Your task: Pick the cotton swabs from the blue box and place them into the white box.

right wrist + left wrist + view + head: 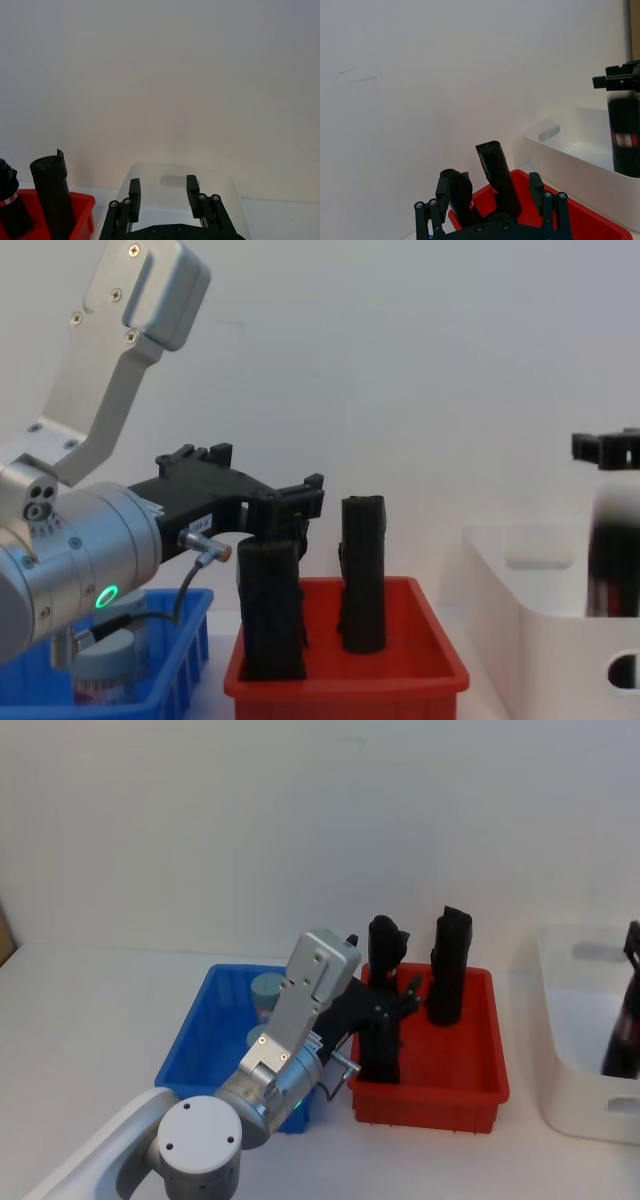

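Observation:
The blue box (200, 1040) sits left of centre and holds cotton swabs: one pale tub (268, 990) near its far side, another (110, 665) half hidden under my left arm. My left gripper (405, 1000) reaches out past the blue box's right side, over the left part of the red bin. It is open and holds nothing (490, 192). The white box (580, 1050) stands at the far right. My right gripper (162, 192) hangs open and empty over it, and that arm (628, 1020) shows at the view's edge.
A red bin (470, 1080) stands between the blue and white boxes. It holds three tall black rolls (450, 965), one (270, 610) right below my left gripper. The white tabletop runs back to a plain wall.

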